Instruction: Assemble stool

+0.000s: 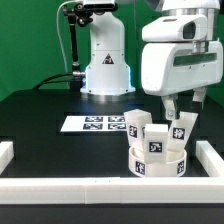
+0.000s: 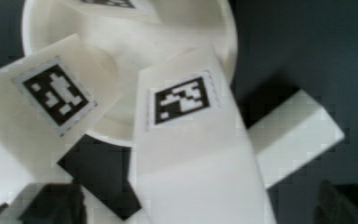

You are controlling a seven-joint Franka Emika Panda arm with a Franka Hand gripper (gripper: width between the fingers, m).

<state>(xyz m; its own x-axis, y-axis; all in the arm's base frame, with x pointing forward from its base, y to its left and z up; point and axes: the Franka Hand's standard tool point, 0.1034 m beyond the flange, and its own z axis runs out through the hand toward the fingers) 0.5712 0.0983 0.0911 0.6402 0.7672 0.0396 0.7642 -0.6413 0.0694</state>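
round seat (image 1: 160, 161) sits at 5 o'clock on the black table (image 1: 40, 125), near the front rail (image 1: 110, 190). two legs (image 1: 136, 127) stand upright in it. third leg (image 1: 179, 130) at 2 o'clock of the seat, gripper (image 1: 183, 113) open around it. marker board (image 1: 95, 124) at 10 o'clock, apart.

Black table (image 1: 40, 125) carries marker board (image 1: 95, 123), seemingly seat (image 1: 160, 161).
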